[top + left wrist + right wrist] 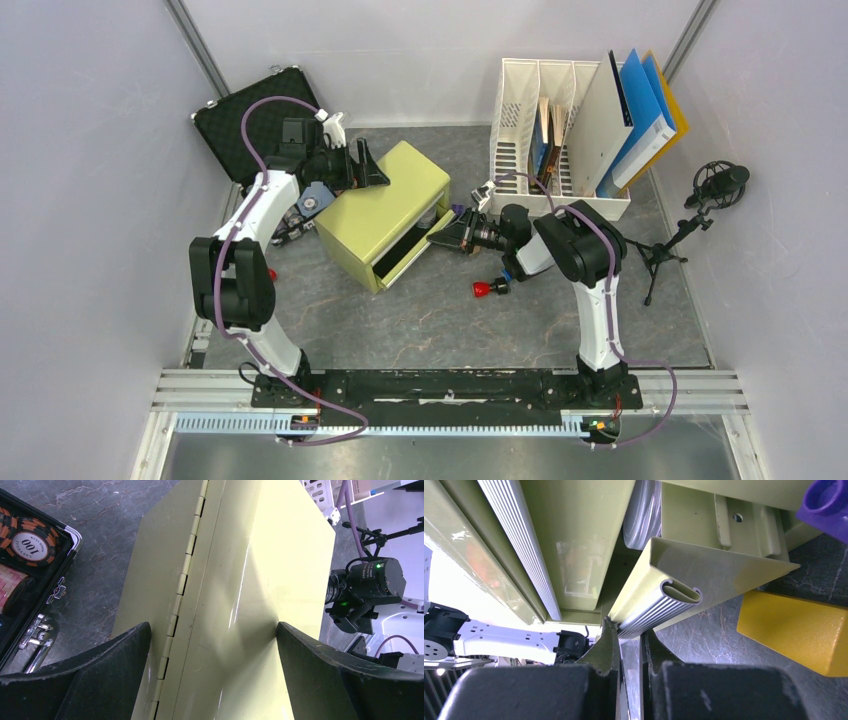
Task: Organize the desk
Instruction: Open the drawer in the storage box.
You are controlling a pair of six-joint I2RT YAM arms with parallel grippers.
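The desk (450, 320) is a dark grey marbled surface. On it stands a yellow-green drawer cabinet (380, 205) with its lower drawer (410, 250) pulled partly out. My right gripper (629, 630) is shut on the ribbed grey drawer handle (659, 607), pinching its end between both fingers. In the top view this gripper (447, 236) sits at the drawer's front corner. My left gripper (214, 630) stands wide open over the cabinet's rear top edge and hinge, fingertips (300, 640) against the cabinet top (260, 555), gripping nothing.
An open black case (250, 125) with poker chips (29, 542) lies back left. A white file rack (545, 120) with blue and yellow folders stands back right, a microphone on a tripod (715, 185) beside it. A red item (485, 289), purple piece (826, 502) and yellow block (794, 630) lie near the drawer.
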